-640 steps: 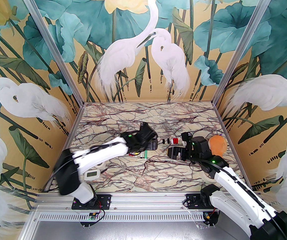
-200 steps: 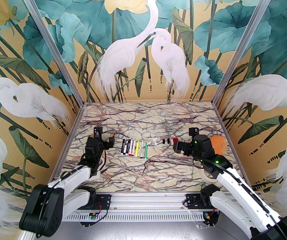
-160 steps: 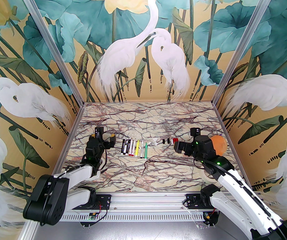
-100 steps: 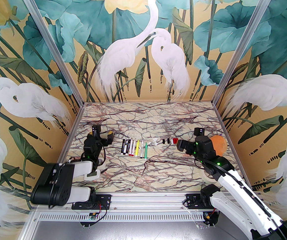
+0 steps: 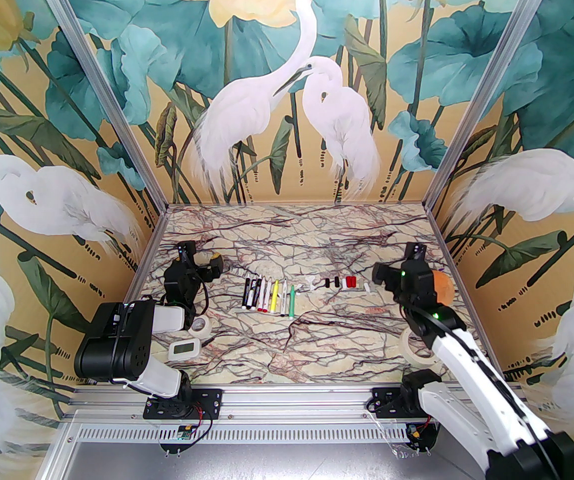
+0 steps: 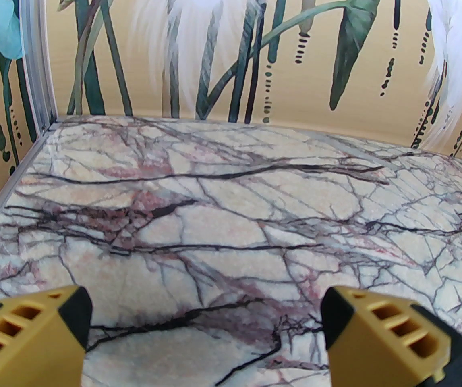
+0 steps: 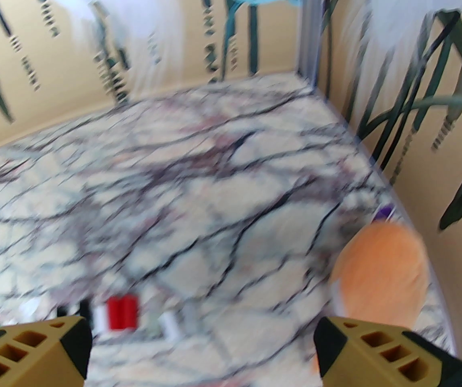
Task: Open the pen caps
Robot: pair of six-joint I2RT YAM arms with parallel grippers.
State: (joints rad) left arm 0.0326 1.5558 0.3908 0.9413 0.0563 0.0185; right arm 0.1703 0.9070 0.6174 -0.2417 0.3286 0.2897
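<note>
Several slim markers [image 5: 268,296] lie side by side in a row at mid-table, tips bare at their far ends. Just right of them the pen caps [image 5: 339,282] lie loose in a line: whitish, two black, red, whitish. In the right wrist view the red caps [image 7: 122,312] sit blurred near the lower left. My left gripper [image 5: 211,265] hangs open and empty left of the markers, over bare marble [image 6: 204,308]. Right of the caps, my right gripper [image 5: 379,273] is open and empty too [image 7: 202,337].
An orange ball [image 5: 443,288] rests by the right wall, close behind my right wrist [image 7: 380,272]. Cream tape rolls lie near left [image 5: 200,324] and near right [image 5: 413,348]. A small white digital timer [image 5: 184,349] sits at the front left.
Both arms drew back from the table's middle, the left to the left wall, the right toward the right wall, uncovering the markers and the loose caps. Both grippers are empty.
</note>
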